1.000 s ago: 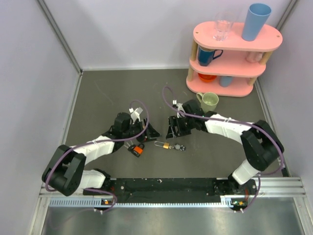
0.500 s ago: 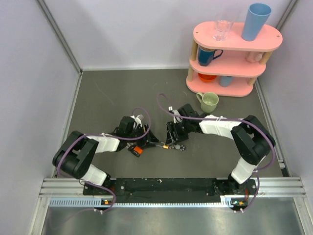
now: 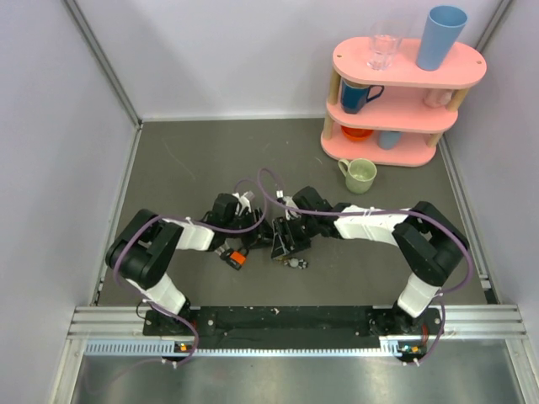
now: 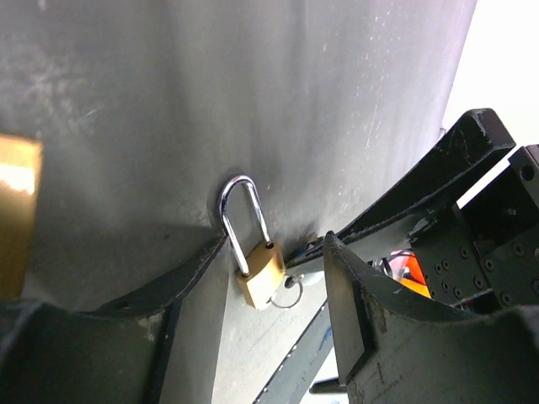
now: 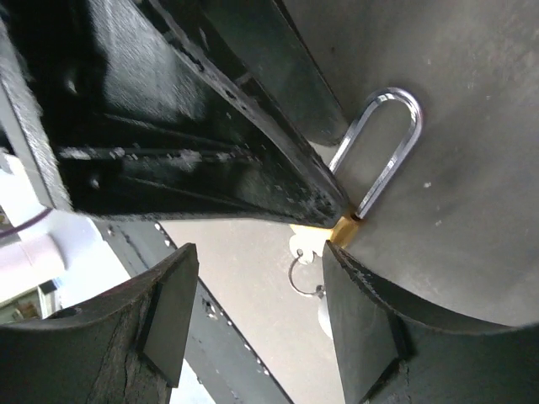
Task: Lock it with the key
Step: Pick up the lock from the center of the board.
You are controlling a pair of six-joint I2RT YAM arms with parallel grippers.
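Brass padlock (image 4: 261, 273) sits unclamped between the left gripper's (image 4: 276, 244) half-open jaws.

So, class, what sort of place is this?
Probably a robot lab test cell: two arms bolted to a rail, plain walls round a grey table, props like a shelf of cups and a padlock.

Padlock (image 4: 259, 273) lies mid-table (image 3: 185, 160) btwn left gripper (image 3: 268, 236) fingers; right gripper (image 3: 283, 245) just beside, on its right. Key bunch (image 3: 294, 263) in front, 2nd padlock (image 3: 235, 257) front-left. Shelf (image 3: 404, 84) back right (mug (image 3: 360, 174) before it, on table).
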